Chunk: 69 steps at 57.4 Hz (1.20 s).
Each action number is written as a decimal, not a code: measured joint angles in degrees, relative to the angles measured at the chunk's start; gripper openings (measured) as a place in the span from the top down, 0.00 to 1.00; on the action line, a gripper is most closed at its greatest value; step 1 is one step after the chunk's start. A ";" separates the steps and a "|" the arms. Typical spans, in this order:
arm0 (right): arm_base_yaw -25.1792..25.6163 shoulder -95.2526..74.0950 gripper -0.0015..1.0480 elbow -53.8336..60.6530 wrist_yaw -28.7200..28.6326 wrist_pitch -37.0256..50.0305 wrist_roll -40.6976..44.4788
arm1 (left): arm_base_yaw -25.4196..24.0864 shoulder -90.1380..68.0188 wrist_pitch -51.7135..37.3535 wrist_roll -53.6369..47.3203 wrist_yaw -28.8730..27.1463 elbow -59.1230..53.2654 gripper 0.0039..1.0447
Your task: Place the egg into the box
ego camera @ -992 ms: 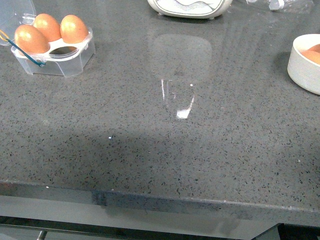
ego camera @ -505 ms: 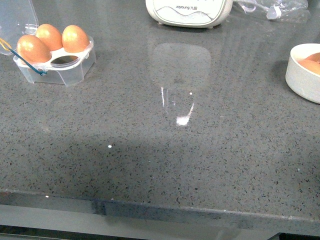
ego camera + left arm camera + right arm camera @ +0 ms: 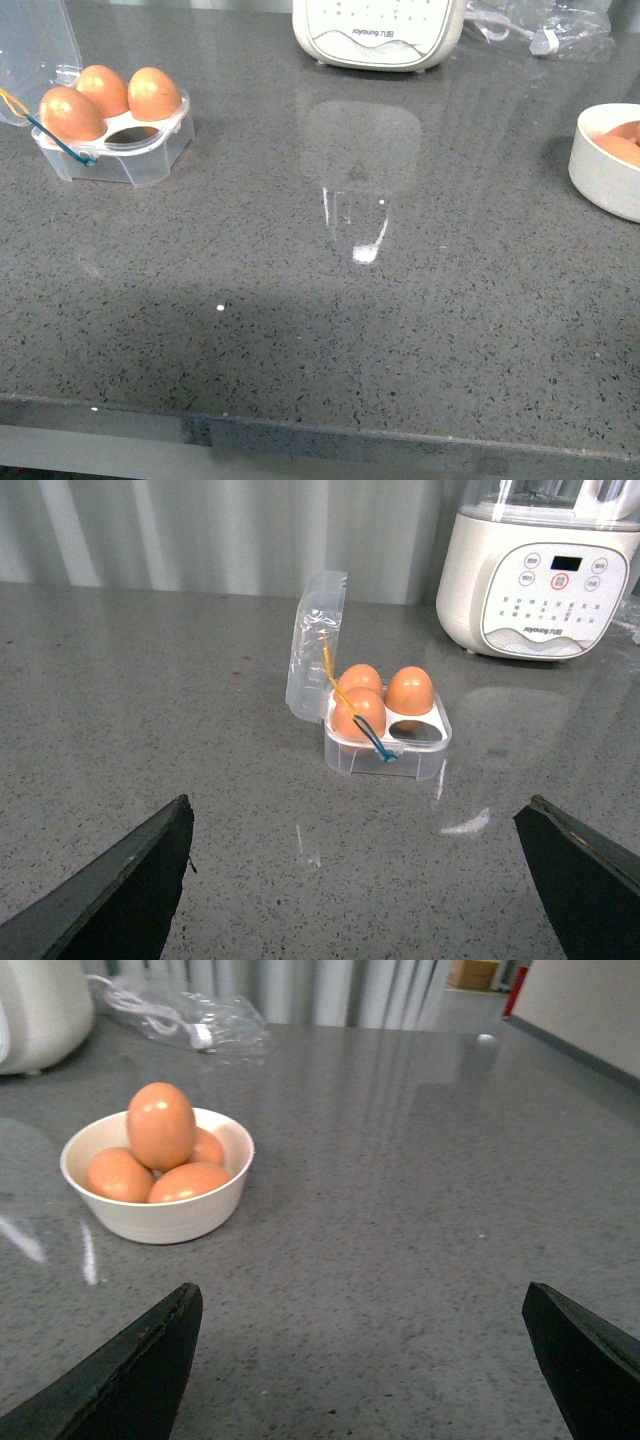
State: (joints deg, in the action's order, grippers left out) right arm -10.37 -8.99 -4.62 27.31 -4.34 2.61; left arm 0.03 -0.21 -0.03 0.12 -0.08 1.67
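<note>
Egg (image 3: 160, 1125), smooth orange-brown, sits topmost in the round white bowl (image 3: 165, 1222), well apart from the clear plastic four-slot carton (image 3: 400, 765). Left gripper (image 3: 355, 810) and right gripper (image 3: 360, 1295): jaws wide apart, empty. Nudged off-centre, it could roll off the neighbouring eggs (image 3: 118, 1173); squeezed hard, it could crack.

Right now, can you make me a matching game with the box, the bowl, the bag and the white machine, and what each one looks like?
Things:
1. box
2. bowl
3. bag
4. machine

Looks:
A. buttons on the front
B. one slot empty
C. clear and crumpled
D. round, eggs piled inside

Pairs: 1-B, 2-D, 3-C, 4-A
</note>
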 joint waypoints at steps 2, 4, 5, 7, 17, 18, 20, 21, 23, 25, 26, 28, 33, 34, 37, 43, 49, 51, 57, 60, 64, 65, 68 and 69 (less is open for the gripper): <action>-1.88 -2.89 0.07 -1.11 3.74 2.49 0.85 | 0.00 0.00 0.00 0.00 0.11 0.00 0.06; -2.14 -5.03 0.07 -1.97 3.87 5.22 1.66 | 0.00 -0.02 0.00 0.00 0.07 0.00 0.06; -2.05 -6.16 0.07 -2.43 3.72 6.78 1.86 | 0.00 -0.02 0.00 0.00 0.07 0.00 0.06; -1.70 -8.07 0.07 -3.15 2.95 9.25 2.40 | 0.00 0.00 0.00 0.00 0.07 0.00 0.06; 4.17 -30.80 0.07 -9.88 -8.68 29.14 4.09 | 0.00 0.02 0.00 0.00 0.04 0.00 0.06; 5.22 -34.38 0.07 -11.41 -10.29 31.12 4.09 | 0.00 0.02 0.00 0.00 0.04 0.00 0.06; 6.25 -38.05 0.07 -13.11 -11.98 32.83 4.04 | 0.00 0.02 0.00 0.00 0.04 0.00 0.06; 6.60 -39.30 0.07 -13.75 -12.57 33.31 4.07 | 0.00 0.02 0.00 0.00 0.04 0.00 0.06; 7.89 -44.11 0.07 -16.48 -14.62 34.23 3.82 | 0.00 0.02 0.00 0.00 0.04 0.00 0.06; 8.70 -47.52 0.07 -18.58 -15.76 34.29 3.54 | 0.00 0.02 0.00 0.00 0.04 0.00 0.06; 9.11 -49.70 0.07 -19.93 -16.83 34.29 3.37 | 0.00 0.02 0.00 0.00 0.04 0.00 0.06; 10.14 -54.95 0.07 -23.08 -19.47 34.05 2.95 | 0.00 0.02 0.00 0.00 0.04 0.00 0.06; 11.96 -65.37 0.07 -30.40 -24.72 28.33 -0.87 | 0.00 0.02 0.00 0.00 0.04 0.00 0.06; 12.02 -66.07 0.07 -30.84 -24.94 28.04 -0.98 | 0.00 0.02 0.00 0.00 0.04 0.00 0.06; 12.20 -68.67 0.07 -32.70 -26.16 26.71 -1.86 | 0.00 0.02 0.00 0.00 0.04 0.00 0.06; 12.31 -72.43 0.07 -35.87 -28.44 24.98 -3.04 | 0.00 0.02 0.00 0.00 0.04 0.00 0.06; 12.20 -74.29 0.07 -38.25 -32.41 23.37 -3.56 | 0.00 0.02 0.00 0.00 0.04 0.00 0.06; 12.17 -74.79 0.07 -38.58 -33.48 22.91 -3.58 | 0.00 0.02 0.00 0.00 0.04 0.00 0.06; 12.63 -76.98 0.07 -38.80 -36.17 20.87 -4.52 | 0.00 0.02 0.00 0.00 0.04 0.00 0.06; 12.94 -77.85 0.07 -38.80 -36.72 20.50 -4.70 | 0.00 0.02 0.00 0.00 0.04 0.00 0.06; 13.53 -78.95 0.07 -38.77 -37.35 20.50 -5.42 | 0.00 0.02 0.00 0.00 0.04 0.00 0.06; 13.64 -79.08 0.07 -38.75 -37.35 20.52 -5.46 | 0.00 0.02 0.00 0.00 0.04 0.00 0.06; 13.94 -79.52 0.07 -38.60 -37.73 20.72 -5.68 | 0.00 0.02 0.00 0.00 0.04 0.00 0.06; 14.01 -79.58 0.07 -38.56 -37.79 20.81 -5.73 | 0.00 0.02 0.00 0.00 0.04 0.00 0.06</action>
State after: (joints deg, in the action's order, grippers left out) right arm 3.64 -88.58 -43.18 -10.48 16.47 -3.11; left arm 0.03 -0.19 -0.03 0.12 -0.03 1.67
